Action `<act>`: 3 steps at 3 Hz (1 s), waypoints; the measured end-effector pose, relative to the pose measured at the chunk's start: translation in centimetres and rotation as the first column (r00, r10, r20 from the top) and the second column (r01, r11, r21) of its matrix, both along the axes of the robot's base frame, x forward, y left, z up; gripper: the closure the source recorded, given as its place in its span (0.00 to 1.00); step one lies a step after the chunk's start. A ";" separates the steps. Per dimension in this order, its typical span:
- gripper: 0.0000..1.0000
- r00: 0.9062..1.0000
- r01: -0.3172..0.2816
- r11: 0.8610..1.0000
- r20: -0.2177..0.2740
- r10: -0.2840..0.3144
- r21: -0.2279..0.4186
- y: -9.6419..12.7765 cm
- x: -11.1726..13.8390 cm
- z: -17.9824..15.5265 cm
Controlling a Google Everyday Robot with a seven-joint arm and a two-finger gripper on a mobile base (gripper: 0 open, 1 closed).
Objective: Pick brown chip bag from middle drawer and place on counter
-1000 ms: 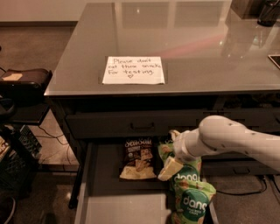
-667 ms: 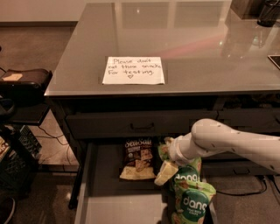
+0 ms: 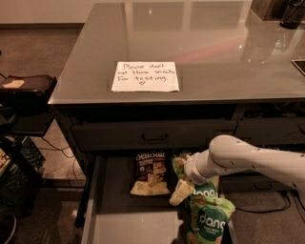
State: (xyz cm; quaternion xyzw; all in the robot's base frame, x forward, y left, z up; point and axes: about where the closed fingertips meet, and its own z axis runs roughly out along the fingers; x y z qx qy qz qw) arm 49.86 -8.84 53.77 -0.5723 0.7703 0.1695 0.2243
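Observation:
The brown chip bag (image 3: pixel 150 174) lies flat at the back of the open middle drawer (image 3: pixel 119 224), with its white "Sea Salt" script toward the cabinet. My white arm reaches in from the right. Its gripper (image 3: pixel 180 191) hangs over the drawer just right of the bag's lower right corner, next to two green-and-white "dang" bags (image 3: pixel 207 217). The gripper holds nothing that I can see. The counter (image 3: pixel 190 47) above is glossy grey and bears a white handwritten note (image 3: pixel 145 76).
A closed upper drawer front with a black handle (image 3: pixel 155 138) sits just above the open drawer. A black crate (image 3: pixel 19 181) and cables stand on the floor at the left. Dark objects (image 3: pixel 286 12) stand at the counter's far right corner.
My arm and gripper have shifted down. The bags have not moved.

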 end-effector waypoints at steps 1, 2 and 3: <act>0.00 1.000 -0.012 1.000 0.021 0.012 0.012 0.7 0.5 -3.0; 0.00 0.999 -0.023 0.999 0.043 0.022 0.032 2.4 1.6 -5.7; 0.00 0.997 -0.042 0.998 0.066 0.039 0.043 4.2 2.4 -7.6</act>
